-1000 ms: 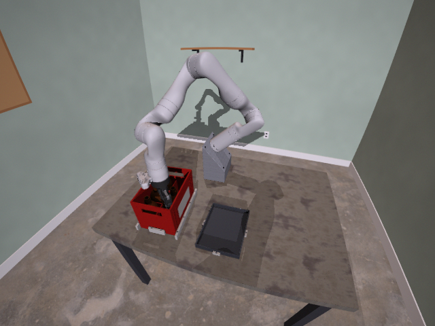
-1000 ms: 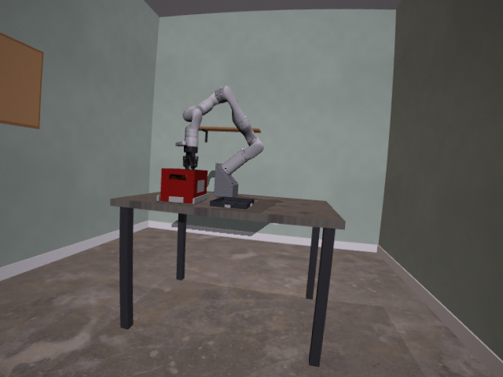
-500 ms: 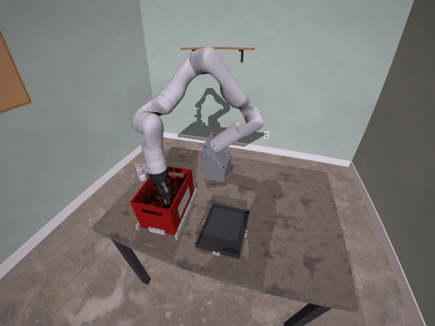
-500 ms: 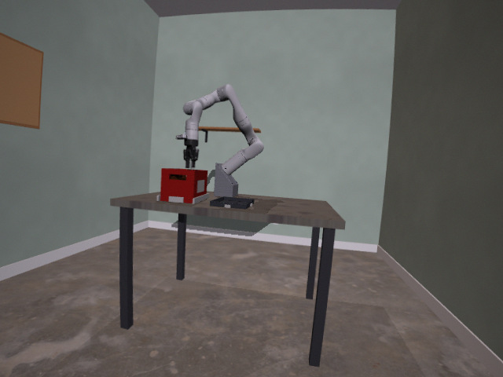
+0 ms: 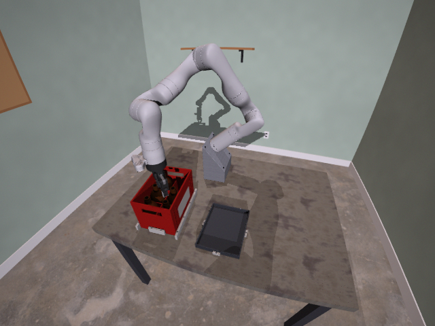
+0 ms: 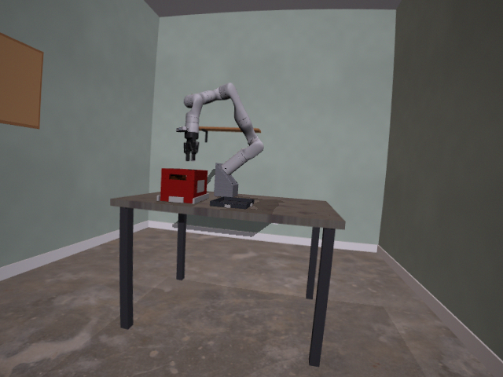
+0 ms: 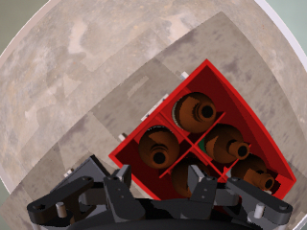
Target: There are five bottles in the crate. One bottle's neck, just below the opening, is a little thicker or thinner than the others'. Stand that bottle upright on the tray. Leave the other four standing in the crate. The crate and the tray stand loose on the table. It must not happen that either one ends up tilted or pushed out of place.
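The red crate [image 5: 166, 198] stands at the table's left side and holds brown bottles in its cells. In the wrist view the crate [image 7: 205, 134] lies below me with bottle tops at the back [image 7: 195, 110], left [image 7: 160, 148], middle [image 7: 226, 145] and right [image 7: 257, 176]; another bottle [image 7: 187, 178] is partly hidden behind my fingers. My gripper [image 6: 189, 155] hangs a short way above the crate [image 6: 182, 184], partly open and empty, and also shows in the top view [image 5: 163, 191] and the wrist view [image 7: 163, 182]. The dark tray [image 5: 223, 229] lies empty to the crate's right.
The arm's grey base [image 5: 215, 163] stands behind the tray and crate. White stops border the crate's foot [image 5: 156, 230]. The tray also shows in the exterior view [image 6: 231, 201]. The table's edge runs close in front of the crate.
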You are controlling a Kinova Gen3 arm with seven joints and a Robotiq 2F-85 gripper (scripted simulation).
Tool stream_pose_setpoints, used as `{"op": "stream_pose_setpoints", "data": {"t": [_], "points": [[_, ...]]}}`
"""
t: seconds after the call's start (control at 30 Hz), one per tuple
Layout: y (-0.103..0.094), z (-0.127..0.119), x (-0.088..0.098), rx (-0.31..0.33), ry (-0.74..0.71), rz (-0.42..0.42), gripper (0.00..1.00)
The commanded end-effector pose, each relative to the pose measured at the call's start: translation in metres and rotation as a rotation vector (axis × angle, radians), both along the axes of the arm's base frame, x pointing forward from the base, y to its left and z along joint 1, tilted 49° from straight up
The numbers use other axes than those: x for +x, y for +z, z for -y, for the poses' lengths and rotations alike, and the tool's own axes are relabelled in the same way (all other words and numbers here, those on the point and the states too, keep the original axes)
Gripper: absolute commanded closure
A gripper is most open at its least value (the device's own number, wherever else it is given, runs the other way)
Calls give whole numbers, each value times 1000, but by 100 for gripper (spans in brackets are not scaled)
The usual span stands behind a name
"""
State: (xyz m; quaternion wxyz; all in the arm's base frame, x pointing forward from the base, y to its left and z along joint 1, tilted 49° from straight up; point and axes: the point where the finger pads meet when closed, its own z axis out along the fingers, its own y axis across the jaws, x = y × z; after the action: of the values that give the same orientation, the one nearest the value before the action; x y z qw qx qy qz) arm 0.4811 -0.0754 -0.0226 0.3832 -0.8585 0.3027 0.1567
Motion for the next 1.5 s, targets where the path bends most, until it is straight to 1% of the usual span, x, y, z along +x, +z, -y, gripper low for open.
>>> {"op": "stream_pose_setpoints", "data": {"t": [0.0, 0.23, 0.27, 1.37, 1.43, 1.47], "points": [[2, 4, 1, -4, -4, 3, 36], [4, 6, 1, -4, -4, 3, 36], [4, 6, 1, -4, -4, 3, 100], [4, 6, 1, -4, -4, 3, 100], [2, 8, -1, -5, -4, 3, 100], [-1, 12, -6, -6, -5, 3, 100]]}}
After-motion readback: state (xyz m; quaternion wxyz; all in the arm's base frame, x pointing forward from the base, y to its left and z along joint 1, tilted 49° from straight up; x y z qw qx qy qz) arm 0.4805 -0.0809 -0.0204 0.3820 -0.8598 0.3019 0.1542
